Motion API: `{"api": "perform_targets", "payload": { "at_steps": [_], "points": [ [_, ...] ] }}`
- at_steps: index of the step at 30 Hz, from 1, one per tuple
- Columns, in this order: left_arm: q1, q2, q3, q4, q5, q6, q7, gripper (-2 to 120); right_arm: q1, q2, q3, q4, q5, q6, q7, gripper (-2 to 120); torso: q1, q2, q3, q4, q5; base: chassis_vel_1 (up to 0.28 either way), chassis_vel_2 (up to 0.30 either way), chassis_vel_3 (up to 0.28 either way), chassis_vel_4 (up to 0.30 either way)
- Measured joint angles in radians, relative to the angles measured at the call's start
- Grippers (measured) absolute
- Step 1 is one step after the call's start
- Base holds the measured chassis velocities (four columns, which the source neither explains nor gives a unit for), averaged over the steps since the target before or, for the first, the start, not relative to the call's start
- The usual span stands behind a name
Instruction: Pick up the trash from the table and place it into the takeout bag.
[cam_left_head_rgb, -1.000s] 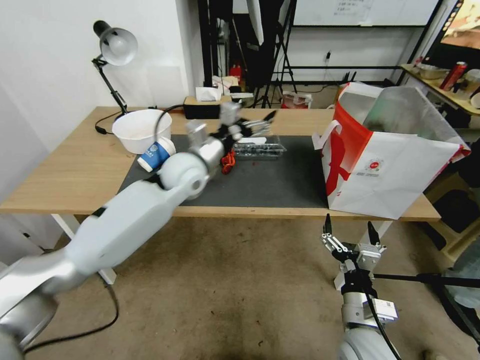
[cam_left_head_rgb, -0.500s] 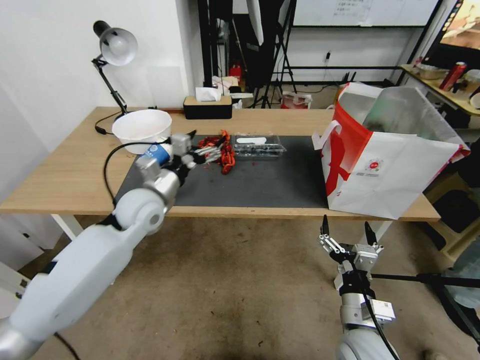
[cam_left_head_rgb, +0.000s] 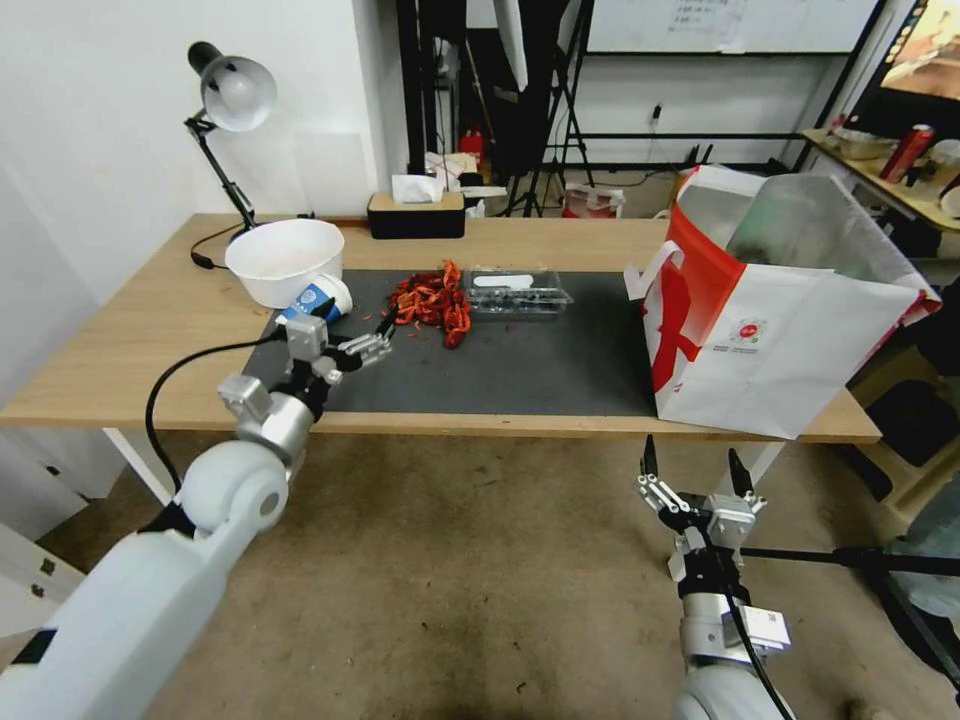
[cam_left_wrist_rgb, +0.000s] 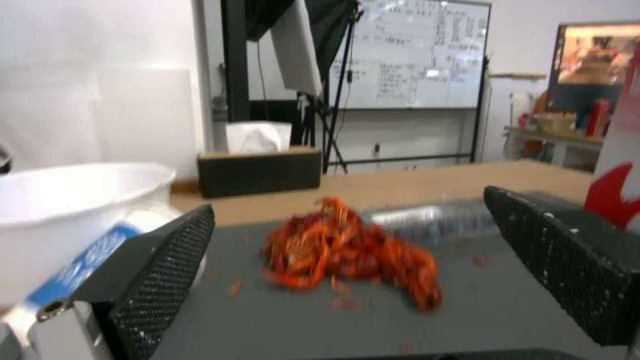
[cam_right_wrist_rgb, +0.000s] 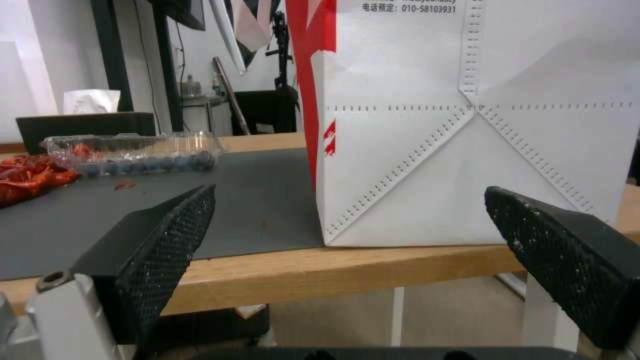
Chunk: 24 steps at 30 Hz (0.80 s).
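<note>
The trash lies on or beside the table's (cam_left_head_rgb: 150, 340) dark mat (cam_left_head_rgb: 540, 365): a pile of red food scraps (cam_left_head_rgb: 432, 300), a clear plastic box (cam_left_head_rgb: 518, 292), a white bowl (cam_left_head_rgb: 285, 260) and a blue-and-white paper cup (cam_left_head_rgb: 315, 300) on its side. My left gripper (cam_left_head_rgb: 378, 338) is open and empty, low over the mat's left front part. It points at the red scraps (cam_left_wrist_rgb: 347, 255), a short way off. The takeout bag (cam_left_head_rgb: 780, 320) stands open at the table's right end. In front of the table's front edge, my open right gripper (cam_left_head_rgb: 693, 470) faces the bag's white side (cam_right_wrist_rgb: 467, 150).
A desk lamp (cam_left_head_rgb: 232, 95) stands at the back left, and a dark tissue box (cam_left_head_rgb: 415, 212) sits at the back edge. Bare mat lies between the clear box and the bag. Tripods and shelves stand behind the table.
My left arm has drawn back from above the clear box to the mat's left front and dropped lower. Its gripper stays open. The right arm has barely moved.
</note>
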Motion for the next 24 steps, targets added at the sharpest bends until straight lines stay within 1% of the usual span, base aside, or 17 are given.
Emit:
{"api": "perform_targets", "payload": {
  "at_steps": [2,3,7,12,15,24],
  "points": [
    [0.049,-0.021,-0.022,-0.006,0.034,-0.018,0.005,100,0.002,-0.001,0.0,0.0,0.003,0.001,-0.002,100,0.0,0.0,0.0,-0.0001,-0.0002,0.0,0.0,0.0,0.0],
    [0.049,-0.021,-0.022,-0.006,0.034,-0.018,0.005,100,0.002,-0.001,0.0,0.0,0.003,0.001,-0.002,100,0.0,0.0,0.0,-0.0001,-0.0002,0.0,0.0,0.0,0.0],
    [0.133,-0.047,-0.069,-0.025,0.076,-0.041,0.009,100,0.006,-0.003,0.0,-0.001,0.01,0.003,-0.009,100,0.0,0.0,0.0,-0.0003,0.0001,0.0,0.0,0.0,0.0],
    [0.183,-0.058,-0.104,-0.035,0.098,-0.054,0.011,100,0.012,-0.004,-0.002,-0.004,0.015,0.005,-0.015,100,0.0,0.0,0.0,-0.0003,0.0,0.0,0.0,0.0,0.0],
    [0.23,-0.079,-0.141,-0.043,0.112,-0.059,0.01,100,0.02,-0.003,-0.004,-0.008,0.017,0.005,-0.016,100,0.0,0.0,0.0,-0.0003,0.0,0.0,0.0,0.0,0.0],
    [0.311,-0.119,-0.209,-0.029,0.139,-0.095,0.009,100,0.026,-0.005,-0.006,-0.013,0.02,0.006,-0.016,100,0.0,0.0,0.0,-0.0003,0.0,0.0,0.0,0.0,0.0]
  ]
}}
